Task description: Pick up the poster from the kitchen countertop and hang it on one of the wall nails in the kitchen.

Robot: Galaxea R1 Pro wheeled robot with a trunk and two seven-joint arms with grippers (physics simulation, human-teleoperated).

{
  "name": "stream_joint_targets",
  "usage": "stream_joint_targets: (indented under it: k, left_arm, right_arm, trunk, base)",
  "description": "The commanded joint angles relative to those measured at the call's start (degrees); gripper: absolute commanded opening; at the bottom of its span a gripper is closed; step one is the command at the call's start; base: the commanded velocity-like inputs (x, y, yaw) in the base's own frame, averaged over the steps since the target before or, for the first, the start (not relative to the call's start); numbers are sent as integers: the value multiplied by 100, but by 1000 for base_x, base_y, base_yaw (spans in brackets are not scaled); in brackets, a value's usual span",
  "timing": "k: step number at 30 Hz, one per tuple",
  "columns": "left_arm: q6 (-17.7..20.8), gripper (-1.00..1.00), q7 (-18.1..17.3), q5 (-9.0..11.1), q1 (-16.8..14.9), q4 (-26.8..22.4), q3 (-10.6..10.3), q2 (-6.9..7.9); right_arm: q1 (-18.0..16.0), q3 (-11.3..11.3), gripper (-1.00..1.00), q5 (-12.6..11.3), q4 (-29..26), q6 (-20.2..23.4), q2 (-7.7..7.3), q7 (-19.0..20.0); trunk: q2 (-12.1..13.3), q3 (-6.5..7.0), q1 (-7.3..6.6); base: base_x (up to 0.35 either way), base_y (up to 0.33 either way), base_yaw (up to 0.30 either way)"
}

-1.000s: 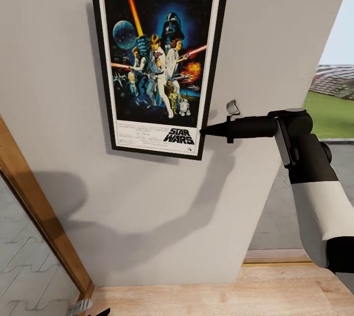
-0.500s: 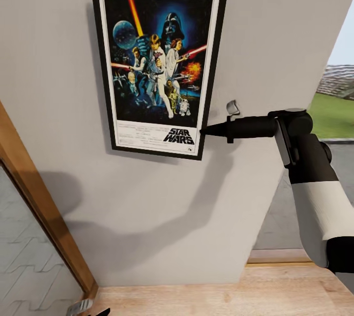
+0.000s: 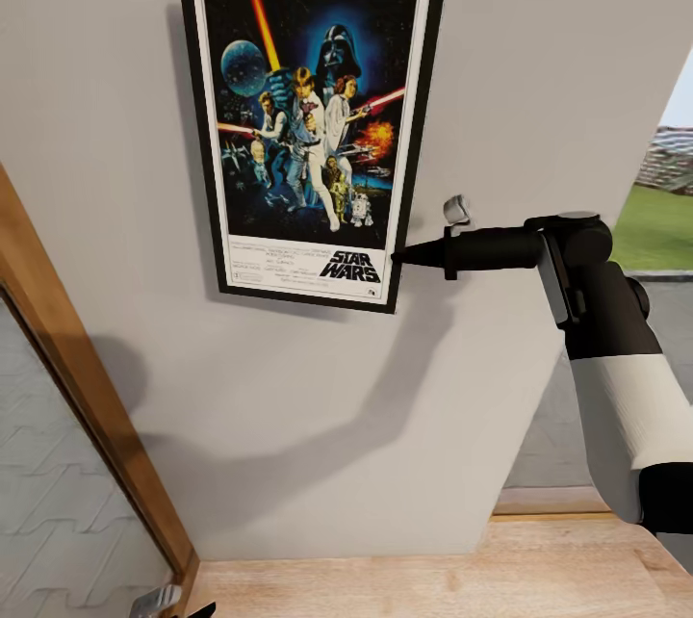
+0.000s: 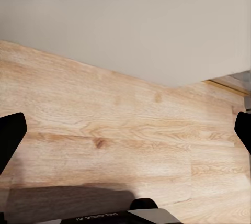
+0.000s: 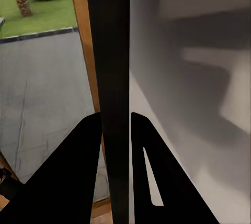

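Grey wall (image 3: 539, 69) fills your head view, with a wooden door frame (image 3: 87, 425) at lower left, light wood floor (image 3: 423, 584) below and a grassy opening at right. Your right arm reaches across level, its right gripper (image 3: 402, 255) pinching the poster (image 3: 306, 127) at the frame's lower right edge; the poster is held upright in front of the wall. A small metal piece (image 3: 454, 210) is part of that gripper. Your left gripper (image 4: 125, 130) is spread apart over bare floor.
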Motion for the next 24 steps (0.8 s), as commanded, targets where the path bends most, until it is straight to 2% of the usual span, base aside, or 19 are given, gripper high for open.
stream_joint_targets:
  k: [1, 24]
  left_arm:
    - [-27, 100, -11, 57, -6, 10, -47, 4]
    - [-27, 100, -11, 57, -6, 10, -47, 4]
  right_arm:
    - [-7, 6, -100, -8, 0, 70, -3, 22]
    - [-7, 6, -100, -8, 0, 70, -3, 22]
  trunk:
    - [-13, -13, 4]
    - [-13, -13, 4]
  base:
    - [0, 37, 0]
    - [0, 5, 0]
